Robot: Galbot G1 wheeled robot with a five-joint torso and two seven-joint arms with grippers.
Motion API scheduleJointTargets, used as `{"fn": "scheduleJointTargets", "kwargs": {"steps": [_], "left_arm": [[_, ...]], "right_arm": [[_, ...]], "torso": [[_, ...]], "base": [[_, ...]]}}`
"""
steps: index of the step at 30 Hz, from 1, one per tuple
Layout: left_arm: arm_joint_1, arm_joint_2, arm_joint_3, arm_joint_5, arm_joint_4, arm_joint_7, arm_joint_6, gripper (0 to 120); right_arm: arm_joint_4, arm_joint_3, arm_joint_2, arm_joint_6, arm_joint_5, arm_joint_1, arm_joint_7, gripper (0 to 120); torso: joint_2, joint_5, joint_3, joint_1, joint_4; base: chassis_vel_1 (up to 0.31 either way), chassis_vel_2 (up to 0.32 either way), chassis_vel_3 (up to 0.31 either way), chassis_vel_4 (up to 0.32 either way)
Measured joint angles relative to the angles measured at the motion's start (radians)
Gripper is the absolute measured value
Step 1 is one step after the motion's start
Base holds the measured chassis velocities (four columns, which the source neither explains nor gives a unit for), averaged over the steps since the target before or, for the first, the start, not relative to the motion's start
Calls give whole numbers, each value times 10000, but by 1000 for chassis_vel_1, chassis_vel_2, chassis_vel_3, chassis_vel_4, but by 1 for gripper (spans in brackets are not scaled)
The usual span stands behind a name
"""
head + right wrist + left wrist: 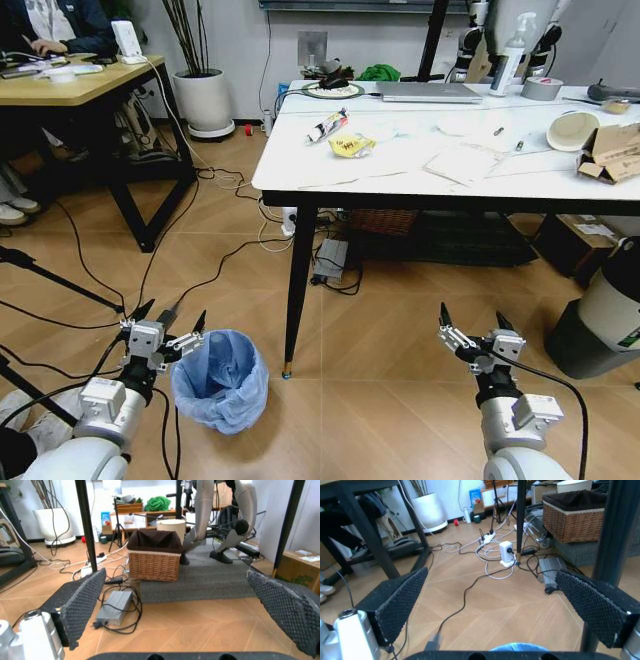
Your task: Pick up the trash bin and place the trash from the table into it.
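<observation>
Blue-lined trash bin sits on the floor by the tabletop's leg, not yet lifted; I judge nothing done, since the trash lies up top. My left gripper hovers beside the bin's rim, jaws spread, empty; my right gripper hangs low, open, empty.

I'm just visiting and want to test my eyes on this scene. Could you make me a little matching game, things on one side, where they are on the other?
Things:
1. trash bin
2. yellow wrapper
3. torn cardboard
4. right claw

Places:
A. on the table, near its right end
B. on the floor beside the left claw
C. open above bare floor, right of the table leg
D. on the table, toward its left end

Pairs: 1-B, 2-D, 3-A, 4-C
</observation>
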Motion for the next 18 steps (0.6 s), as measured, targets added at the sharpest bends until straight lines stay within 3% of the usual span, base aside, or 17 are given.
{"fn": "scheduleJointTargets", "kwargs": {"steps": [18], "left_arm": [[7,-29,47,109,256,-6,16,100]], "right_arm": [[-165,14,3,-5,-14,157,40,100]], "torso": [[-695,1,-529,-167,0]], "base": [[0,0,0,0]]}}
